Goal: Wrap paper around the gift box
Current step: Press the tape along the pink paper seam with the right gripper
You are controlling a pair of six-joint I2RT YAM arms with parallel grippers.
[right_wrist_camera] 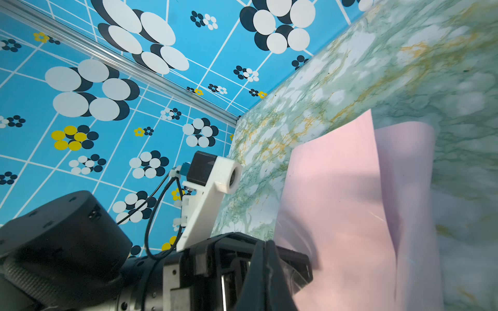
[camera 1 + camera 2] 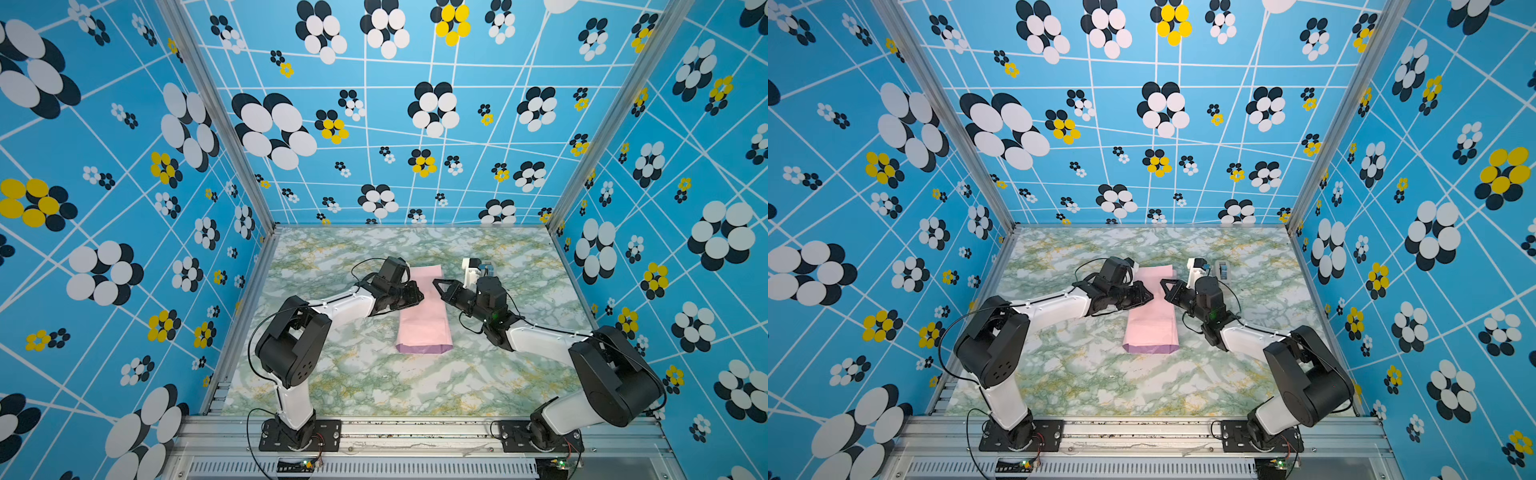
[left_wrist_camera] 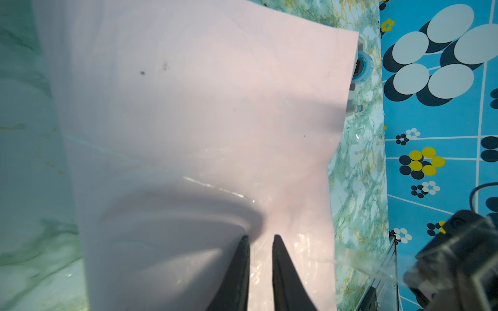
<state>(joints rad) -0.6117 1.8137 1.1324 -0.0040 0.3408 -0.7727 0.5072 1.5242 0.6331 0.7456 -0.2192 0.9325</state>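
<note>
Pink-and-lilac thin paper sheet point(image 2: 424, 320): folded into a long strip, pink side up, lilac at the near end; lies mid-bench.
Green-marbled bench point(image 2: 374, 386): carries the strip.
Left gripper point(image 3: 260, 238): fingers point(image 3: 237, 274) slightly apart, tips above the pink surface.
Right gripper point(image 1: 265, 243): fingers together, at the strip's right edge.
White-grey tape dispenser point(image 2: 1223, 270): beyond the right gripper.

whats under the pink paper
Only the paper itself shows, folded over on the marble table, pink face up with a lilac strip at its near end. Whatever it covers is hidden; no gift box is visible in any view.
</note>
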